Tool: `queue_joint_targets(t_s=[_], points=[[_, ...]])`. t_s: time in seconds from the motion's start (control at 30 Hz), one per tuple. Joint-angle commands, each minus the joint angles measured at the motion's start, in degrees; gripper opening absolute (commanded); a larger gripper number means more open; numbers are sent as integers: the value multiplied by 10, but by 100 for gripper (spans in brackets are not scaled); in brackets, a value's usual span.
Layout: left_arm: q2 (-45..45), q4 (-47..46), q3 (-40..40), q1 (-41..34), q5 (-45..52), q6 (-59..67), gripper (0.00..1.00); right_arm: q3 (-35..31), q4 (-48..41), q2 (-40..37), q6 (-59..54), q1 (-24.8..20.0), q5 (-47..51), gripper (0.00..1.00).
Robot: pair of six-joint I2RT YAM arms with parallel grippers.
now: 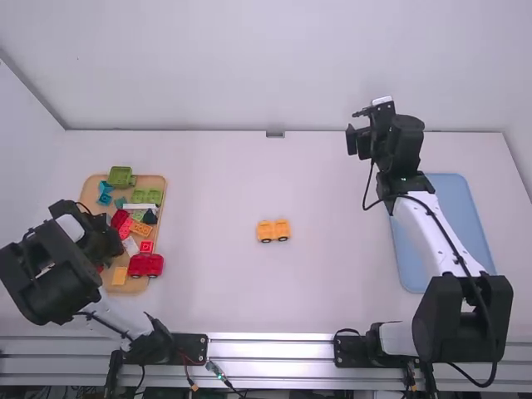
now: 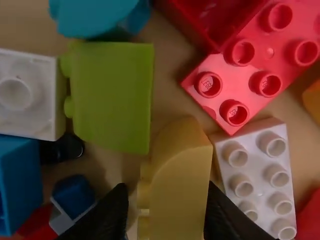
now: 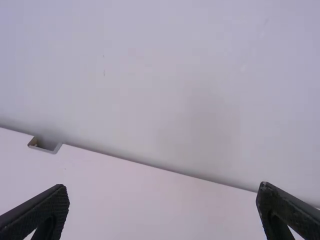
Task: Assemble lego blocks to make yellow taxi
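2 fingers of the left gripper [image 2: 167,194] stand apart around a yellow block [image 2: 181,195], unclenched; an off-centre pinch could twist it against the white brick [image 2: 267,167]. The right gripper [image 3: 162,186] is released. Mid-table [image 1: 332,291], before a pale wall [image 1: 249,66], sits the yellow car [image 1: 273,230].

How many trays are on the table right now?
2. The wooden tray with the blocks is on the left, partly covered by the left arm. The blue tray is on the right, partly covered by the right arm.
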Motion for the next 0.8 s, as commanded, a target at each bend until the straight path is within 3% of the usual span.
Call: queue_joint_targets(t_s=[0.0,0.3,0.4,0.63,0.7,0.77], points=[[7,-3,-7,-3,6,10,38,19,-1,4,3,-1,0,99],[7,1,-8,-3,5,10,36,19,-8,4,3,-1,0,99],[7,3,-7,-3,7,10,23,19,-8,4,3,-1,0,99],[7,2,-7,-3,5,3,21,19,-8,4,3,-1,0,99],[6,7,-7,-4,5,-2,9,19,-8,4,3,-1,-1,99],[6,9,-7,-2,7,-3,6,19,-8,4,3,-1,-3,99]])
